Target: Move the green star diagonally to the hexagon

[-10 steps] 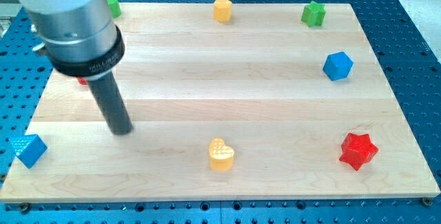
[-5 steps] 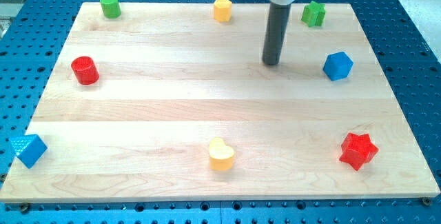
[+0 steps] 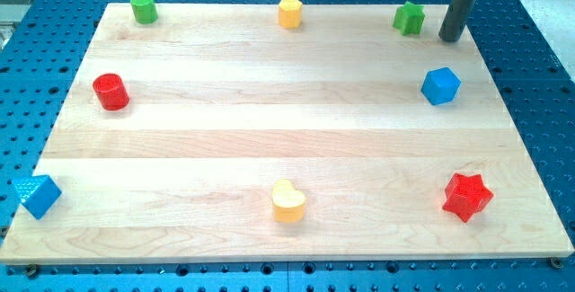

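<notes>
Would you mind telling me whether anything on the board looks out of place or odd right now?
One thing: the blue block at the view's bottom left hangs over the board's edge, partly on the blue perforated table. All other blocks sit fully on the wood. My tip stands just right of the green star.

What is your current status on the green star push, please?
My tip at the view's top right, just right of green star, not touching. Star unmoved. Yellow hexagon far to its left, nothing between.
</notes>
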